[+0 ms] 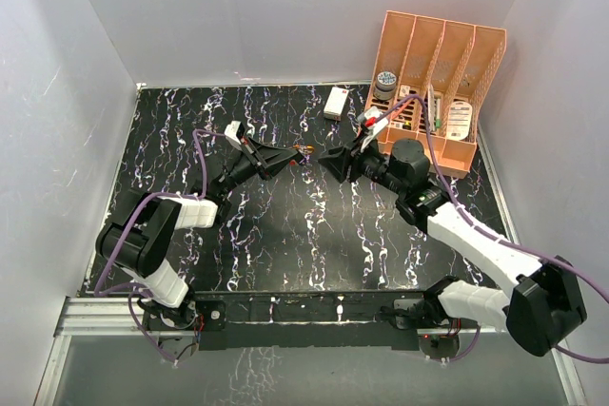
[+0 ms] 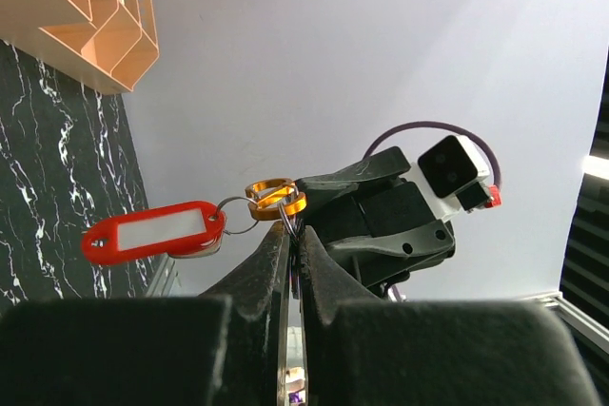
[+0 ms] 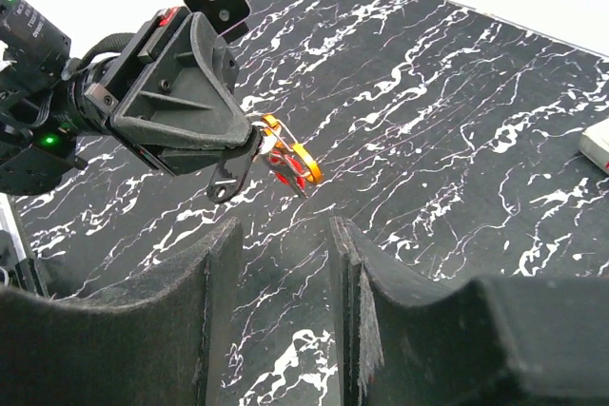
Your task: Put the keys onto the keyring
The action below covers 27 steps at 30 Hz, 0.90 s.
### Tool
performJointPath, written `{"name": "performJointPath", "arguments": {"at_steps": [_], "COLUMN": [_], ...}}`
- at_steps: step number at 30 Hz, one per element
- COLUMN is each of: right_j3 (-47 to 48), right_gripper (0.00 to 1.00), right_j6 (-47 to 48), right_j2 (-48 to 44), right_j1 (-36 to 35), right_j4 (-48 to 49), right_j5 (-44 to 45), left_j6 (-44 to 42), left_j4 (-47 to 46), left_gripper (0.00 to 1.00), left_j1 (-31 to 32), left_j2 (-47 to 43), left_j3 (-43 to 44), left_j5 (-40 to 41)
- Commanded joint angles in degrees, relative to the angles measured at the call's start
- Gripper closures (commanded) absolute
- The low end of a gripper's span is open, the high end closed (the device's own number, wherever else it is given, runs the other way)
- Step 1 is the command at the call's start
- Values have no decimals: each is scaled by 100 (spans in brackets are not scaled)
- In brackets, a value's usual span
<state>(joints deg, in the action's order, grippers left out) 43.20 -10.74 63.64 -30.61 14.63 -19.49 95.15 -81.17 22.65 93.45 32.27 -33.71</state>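
Note:
My left gripper (image 1: pixel 285 157) is shut and held above the black marbled table. In the left wrist view its fingertips (image 2: pixel 296 233) pinch a thin dark piece, seemingly the black-headed key. The orange keyring (image 2: pixel 276 199) sits right at the tips. The red key (image 2: pixel 152 232) tag hangs off it on a thin wire loop. In the right wrist view the black-headed key (image 3: pixel 228 176) dangles below the left fingers, beside the keyring (image 3: pixel 300 161) and a bit of red (image 3: pixel 283 161). My right gripper (image 1: pixel 331 161) is open and empty, facing the keyring a short way off, jaws (image 3: pixel 283 227) apart.
An orange file organizer (image 1: pixel 433 73) with small items stands at the back right. A white rectangular box (image 1: pixel 335 102) lies near the back wall and shows at the right wrist view's edge (image 3: pixel 595 145). White walls enclose the table on three sides.

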Motion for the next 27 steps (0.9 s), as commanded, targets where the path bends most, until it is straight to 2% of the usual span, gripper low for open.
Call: {"name": "performJointPath", "arguments": {"at_steps": [1, 22, 27], "right_j3": [154, 489, 646], "right_gripper": [61, 66, 70], "right_j6": [-25, 66, 53], "right_j2": [195, 1041, 1259], "right_j1": [20, 203, 239], "right_j4": [588, 1361, 1404], "right_j5": [-240, -786, -959], "left_j6": [245, 441, 454], "left_j4": [-1215, -1292, -1300], "left_gripper": [100, 100, 100], "left_j1": [-24, -23, -20], "left_j2": [-284, -316, -284], "left_j3": [206, 141, 121], "left_j5": [-126, -226, -230]}}
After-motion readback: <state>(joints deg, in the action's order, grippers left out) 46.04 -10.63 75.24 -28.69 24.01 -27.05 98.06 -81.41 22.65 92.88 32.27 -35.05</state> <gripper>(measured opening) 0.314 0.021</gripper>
